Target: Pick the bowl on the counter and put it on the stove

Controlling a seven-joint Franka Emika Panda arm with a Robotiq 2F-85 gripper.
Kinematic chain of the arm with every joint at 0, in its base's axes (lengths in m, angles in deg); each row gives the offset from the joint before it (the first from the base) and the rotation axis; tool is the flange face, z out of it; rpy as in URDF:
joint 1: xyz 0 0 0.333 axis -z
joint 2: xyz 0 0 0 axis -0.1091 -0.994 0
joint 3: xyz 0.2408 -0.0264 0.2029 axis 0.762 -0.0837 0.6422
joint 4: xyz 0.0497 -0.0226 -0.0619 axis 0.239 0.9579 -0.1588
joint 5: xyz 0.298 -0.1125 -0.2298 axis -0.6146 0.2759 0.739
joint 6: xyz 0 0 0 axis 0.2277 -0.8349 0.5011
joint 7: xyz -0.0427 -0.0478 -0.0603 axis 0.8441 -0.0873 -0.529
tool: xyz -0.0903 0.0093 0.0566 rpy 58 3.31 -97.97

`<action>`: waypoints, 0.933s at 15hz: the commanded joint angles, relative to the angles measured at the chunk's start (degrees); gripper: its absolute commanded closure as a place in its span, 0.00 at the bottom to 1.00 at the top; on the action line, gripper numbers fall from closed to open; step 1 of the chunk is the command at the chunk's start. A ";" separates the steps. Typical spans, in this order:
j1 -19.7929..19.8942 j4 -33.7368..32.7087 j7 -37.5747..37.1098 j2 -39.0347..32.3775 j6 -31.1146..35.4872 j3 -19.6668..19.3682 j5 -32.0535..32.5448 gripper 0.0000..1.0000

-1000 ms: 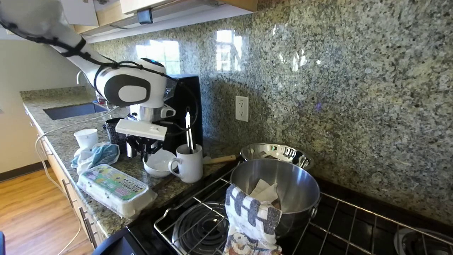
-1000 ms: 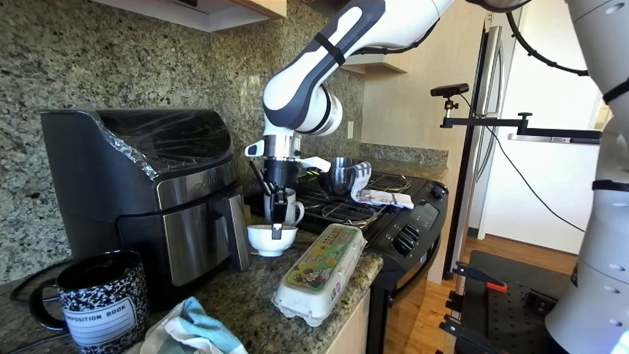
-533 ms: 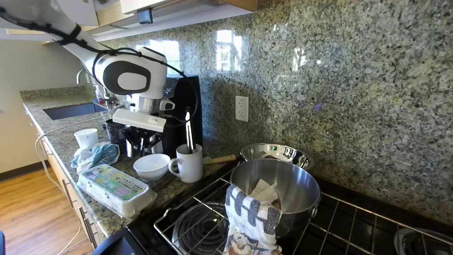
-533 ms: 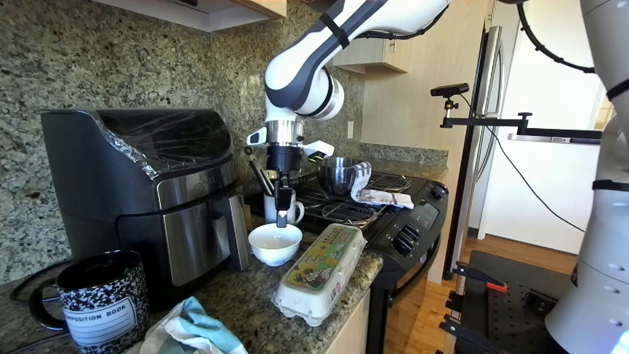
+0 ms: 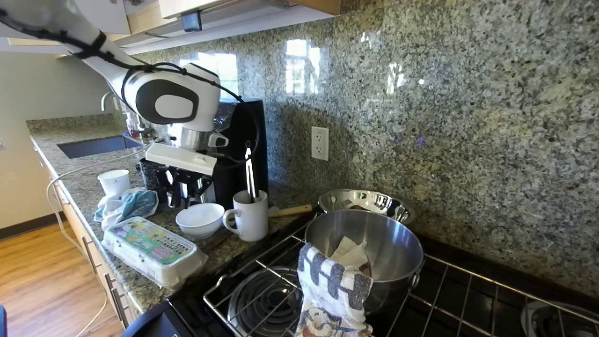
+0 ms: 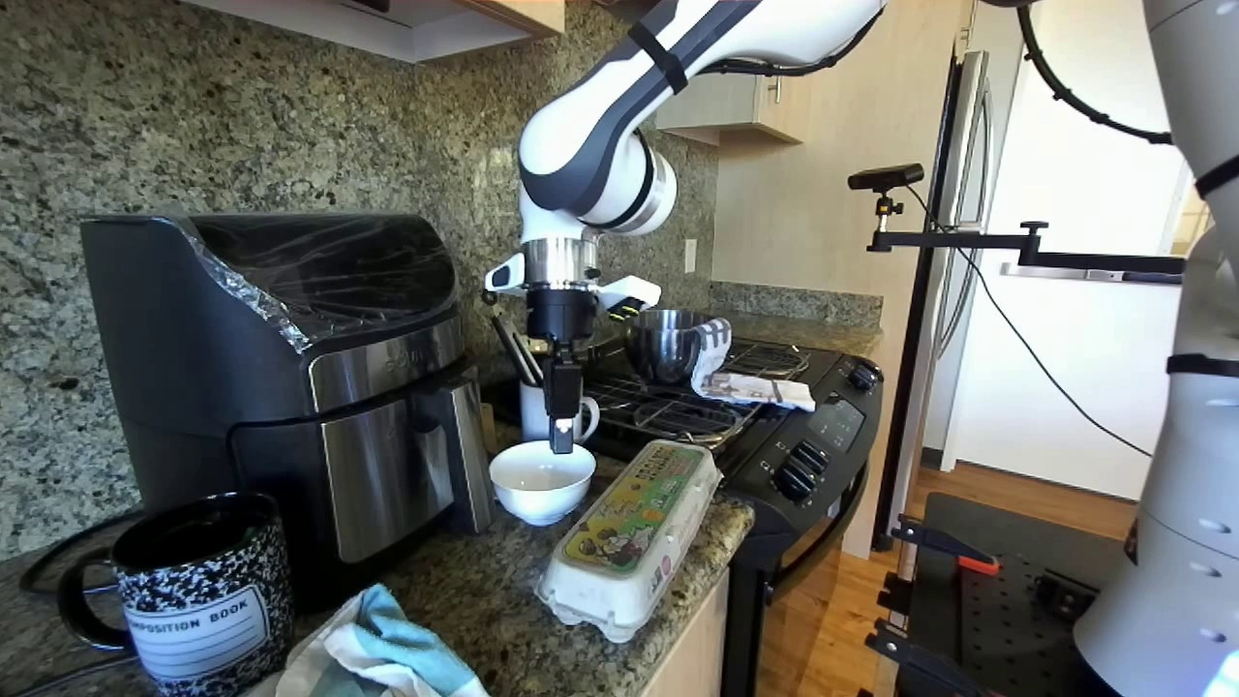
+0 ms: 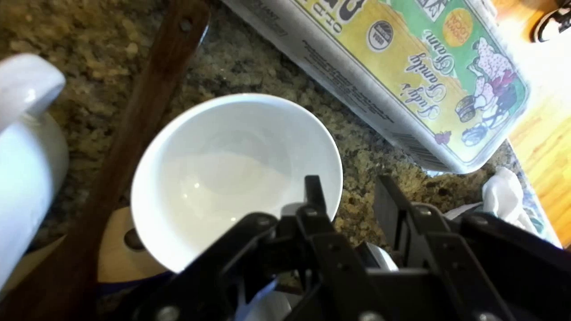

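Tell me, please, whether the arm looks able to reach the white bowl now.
Probably yes: the gripper is open and, in the wrist view, its fingers seem to straddle the rim of the white bowl; nothing visible blocks them.

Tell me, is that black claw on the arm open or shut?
Open: in the wrist view, the gripper has its fingertips apart, and between them show the rim of the white bowl and speckled counter.

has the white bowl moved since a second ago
Yes. In an exterior view, the white bowl has shifted left in the picture, away from the white mug, which stands where it stood.
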 commanded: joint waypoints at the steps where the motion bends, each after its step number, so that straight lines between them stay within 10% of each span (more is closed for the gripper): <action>1: -0.47 -1.12 0.51 -0.09 -2.58 -0.26 -0.08 0.32; 6: -1.02 -0.66 1.47 -1.46 -1.60 0.60 -1.20 0.00; 14: -2.54 -0.66 1.12 -5.36 1.85 2.13 -0.96 0.00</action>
